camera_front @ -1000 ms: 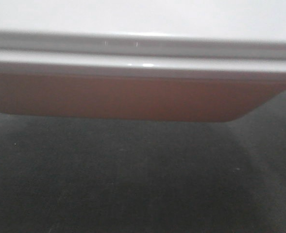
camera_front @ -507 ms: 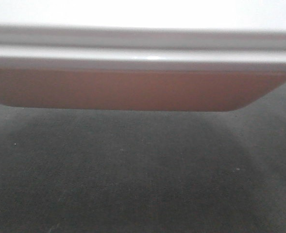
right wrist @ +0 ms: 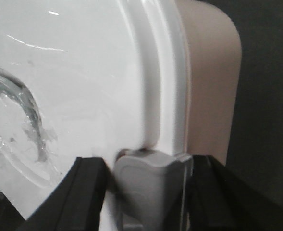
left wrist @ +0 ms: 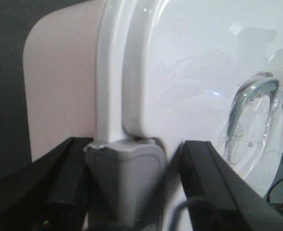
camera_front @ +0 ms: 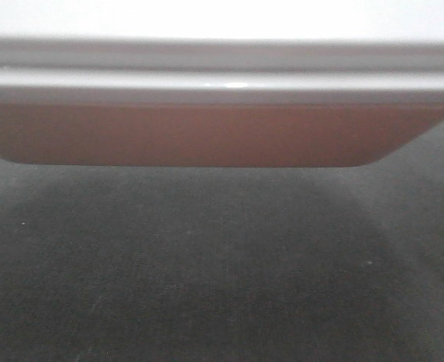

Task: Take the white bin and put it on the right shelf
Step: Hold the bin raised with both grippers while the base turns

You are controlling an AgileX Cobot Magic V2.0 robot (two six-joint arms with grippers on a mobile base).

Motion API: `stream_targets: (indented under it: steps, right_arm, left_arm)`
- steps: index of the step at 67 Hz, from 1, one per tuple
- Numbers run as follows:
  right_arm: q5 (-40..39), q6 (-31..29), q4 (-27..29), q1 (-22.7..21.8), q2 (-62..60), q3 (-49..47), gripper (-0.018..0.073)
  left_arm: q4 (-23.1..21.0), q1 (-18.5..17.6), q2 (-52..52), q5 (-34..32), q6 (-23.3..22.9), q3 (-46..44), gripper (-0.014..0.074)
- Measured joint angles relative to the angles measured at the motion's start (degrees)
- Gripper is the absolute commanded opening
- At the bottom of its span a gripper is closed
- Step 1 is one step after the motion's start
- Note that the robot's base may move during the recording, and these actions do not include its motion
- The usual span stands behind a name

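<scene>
Holding the rounded, translucent pinkish-white plastic bin (camera_front: 222, 136) clear of the dark grey surface (camera_front: 222, 286), you are carrying it right up against the front camera, its bottom edge hanging above its own shadow. Your black left gripper (left wrist: 134, 144) is clamping one end of the rim, with one finger on the tub wall and the other on the glossy white lid (left wrist: 194, 72), straddling a grey plastic latch (left wrist: 124, 183). Your black right gripper (right wrist: 148, 161) is pinching the opposite end the same way, around a matching grey plastic latch (right wrist: 148, 192).

To do this step well, you are wanting both wrists level and travelling together. A bin pinched only at its rim is likely to sag or twist if one arm is leading, and squeezing harder is risking popping a latch. The clear recessed handle (left wrist: 252, 115) is playing no part.

The stainless-steel right shelf is not showing in any view, and the bin is blocking nearly all your forward sight, so any approach is going to be half blind.
</scene>
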Motion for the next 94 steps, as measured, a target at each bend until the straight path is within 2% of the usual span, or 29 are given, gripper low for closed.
stream_targets:
  steps: [94]
  right_arm:
    - [-0.13, 0.0, 0.03, 0.0, 0.0, 0.0, 0.0387]
  left_arm:
    - [0.0, 0.0, 0.0, 0.11, -0.1, 0.0, 0.025]
